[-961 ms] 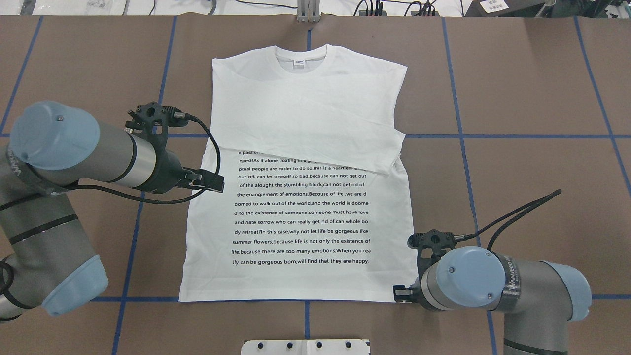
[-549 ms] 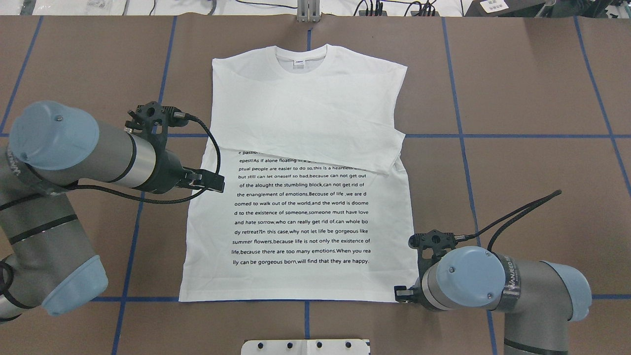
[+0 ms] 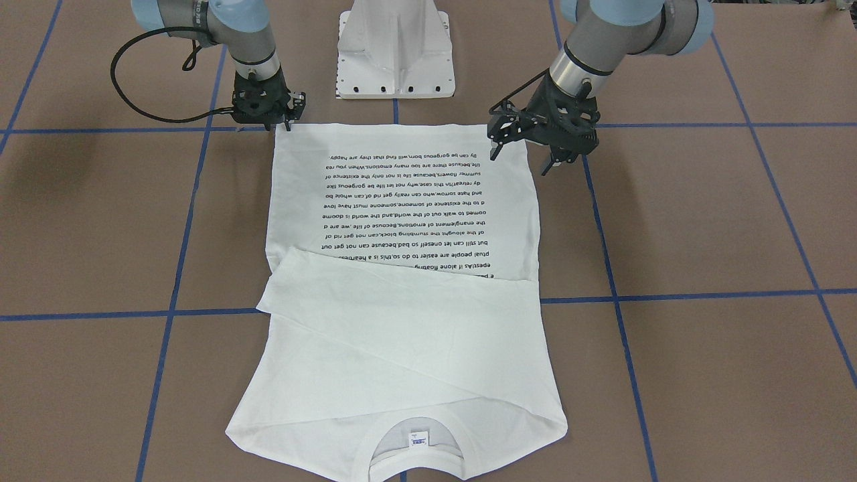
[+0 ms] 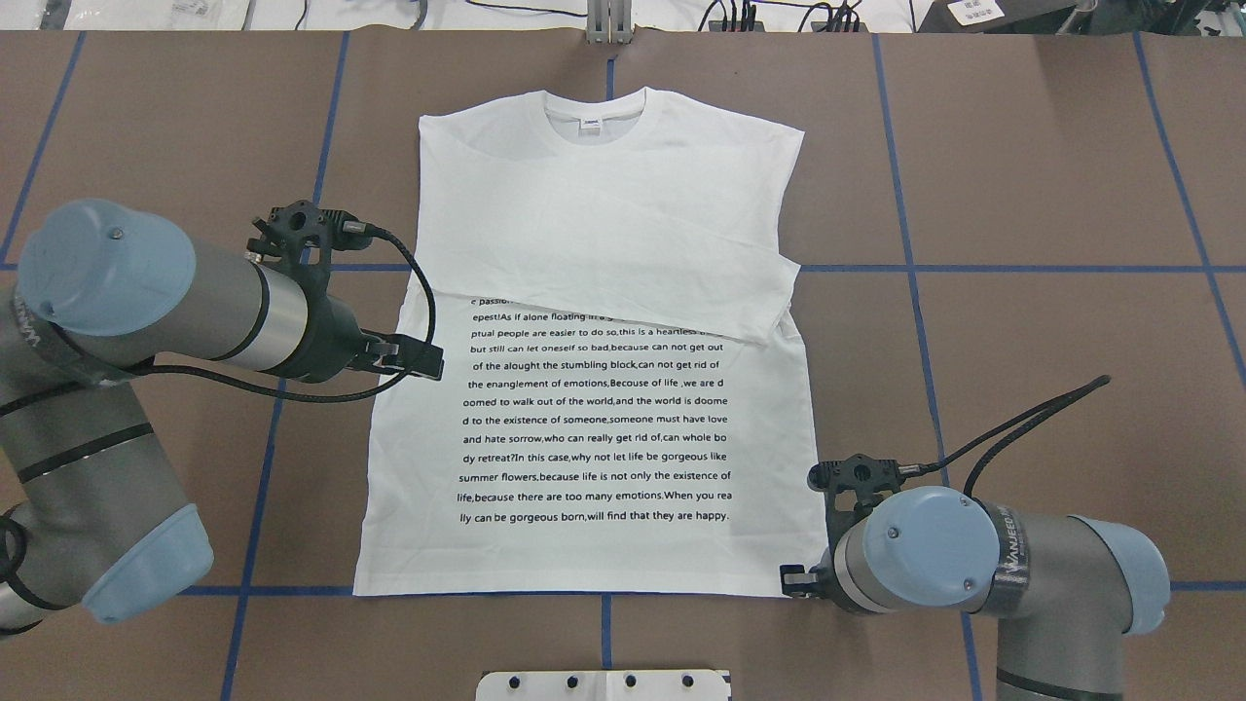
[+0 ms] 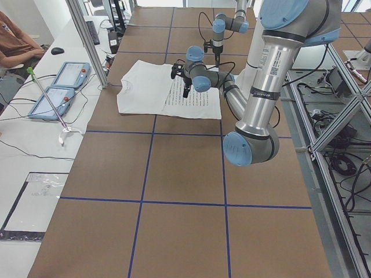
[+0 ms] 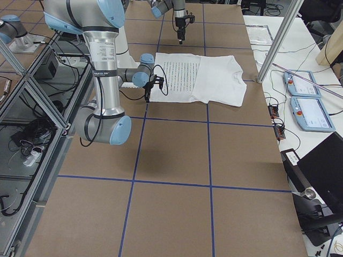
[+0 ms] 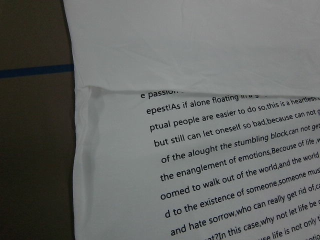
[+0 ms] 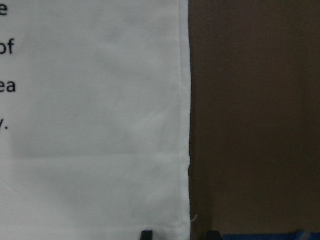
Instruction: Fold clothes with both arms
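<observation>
While flat, hem corner of shirt (image 4: pixel 584 409) under right end effector (image 4: pixel 791 581).

A brown table (image 4: pixel 1051 166) crossed by blue tape lines (image 4: pixel 1022 268) carries a white shirt (image 4: pixel 604 224), spread flat (a folded layer lies over its chest), and a white metal base (image 3: pixel 396 53) at the robot's edge

White shirt (image 4: pixel 604 224) lies flat, sleeves folded inward
</observation>
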Available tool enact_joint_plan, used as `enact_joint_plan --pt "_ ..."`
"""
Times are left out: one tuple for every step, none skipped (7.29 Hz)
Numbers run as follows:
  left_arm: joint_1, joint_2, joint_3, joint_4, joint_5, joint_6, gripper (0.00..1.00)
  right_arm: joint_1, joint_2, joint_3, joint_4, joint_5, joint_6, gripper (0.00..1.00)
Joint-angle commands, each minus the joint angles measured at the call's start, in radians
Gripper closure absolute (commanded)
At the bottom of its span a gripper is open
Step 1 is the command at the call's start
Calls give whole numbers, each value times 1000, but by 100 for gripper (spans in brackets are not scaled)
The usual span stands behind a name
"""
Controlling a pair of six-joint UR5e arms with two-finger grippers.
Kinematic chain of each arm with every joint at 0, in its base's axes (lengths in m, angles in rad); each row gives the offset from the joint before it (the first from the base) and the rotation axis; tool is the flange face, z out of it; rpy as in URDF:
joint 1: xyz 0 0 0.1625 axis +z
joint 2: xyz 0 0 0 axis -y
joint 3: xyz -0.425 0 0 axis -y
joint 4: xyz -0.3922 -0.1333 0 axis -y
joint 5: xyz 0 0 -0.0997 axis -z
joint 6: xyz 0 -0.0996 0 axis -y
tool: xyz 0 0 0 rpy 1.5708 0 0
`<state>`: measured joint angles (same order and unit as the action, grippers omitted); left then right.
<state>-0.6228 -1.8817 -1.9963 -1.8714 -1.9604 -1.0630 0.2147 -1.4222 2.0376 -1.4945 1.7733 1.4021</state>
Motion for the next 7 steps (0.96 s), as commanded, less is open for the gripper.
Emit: enact_joint_plan --pt "0 -1 1 0 14 0 0 0 0 -1 -1 0 0 53" --pt "0 -2 -1 0 12 0 0 -1 2 -2 -1 9 0 53" --pt "0 -7 -1 0 14 -2 0 -2 3 -4 -1 20 0 53" --pt "0 -7 -1 0 14 -2 0 -2 3 -4 -1 20 0 53" --pt "0 -7 -1 0 14 -2 0 -2 3 -4 -1 23 2 53" --pt "0 -7 -1 0 14 -2 0 -2 3 -4 -1 23 0 63" --pt "0 -7 -1 0 14 0 0 -2 3 -4 -1 25 0 75"
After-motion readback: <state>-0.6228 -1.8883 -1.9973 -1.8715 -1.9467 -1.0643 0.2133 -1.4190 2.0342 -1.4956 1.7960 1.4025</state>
